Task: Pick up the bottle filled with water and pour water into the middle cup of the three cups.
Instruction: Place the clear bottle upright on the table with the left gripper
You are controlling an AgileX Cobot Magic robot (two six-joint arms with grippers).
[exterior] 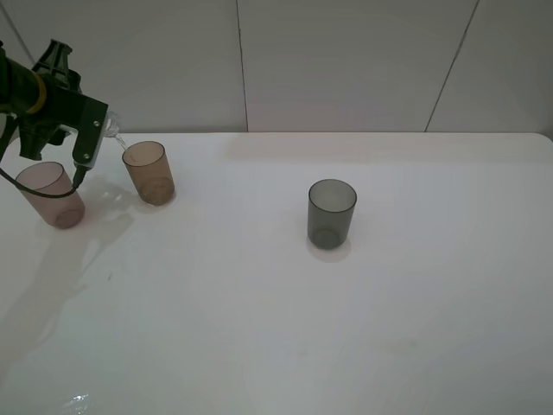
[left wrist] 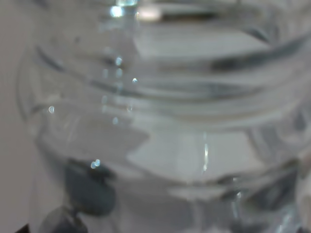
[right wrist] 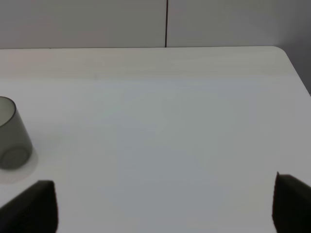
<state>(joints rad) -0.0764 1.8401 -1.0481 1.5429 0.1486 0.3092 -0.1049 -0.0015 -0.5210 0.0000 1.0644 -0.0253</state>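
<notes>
My left gripper [exterior: 90, 138] is shut on the clear bottle [exterior: 111, 128] and holds it tilted at the far left, above the table. The bottle's open neck points at the amber middle cup [exterior: 149, 173], and a thin stream of water runs from the neck toward the cup's rim. In the left wrist view the bottle [left wrist: 165, 121] fills the frame, blurred. The pinkish-brown cup [exterior: 52, 194] stands just below the gripper, to the left of the amber cup. The dark grey cup [exterior: 332, 213] stands apart at the middle and also shows in the right wrist view [right wrist: 12, 141]. My right gripper [right wrist: 163, 199] is open and empty.
The white table [exterior: 285, 328] meets a white tiled wall at the back. Its right back corner [right wrist: 277, 51] is rounded. A small wet glint lies near the front left edge [exterior: 76, 402].
</notes>
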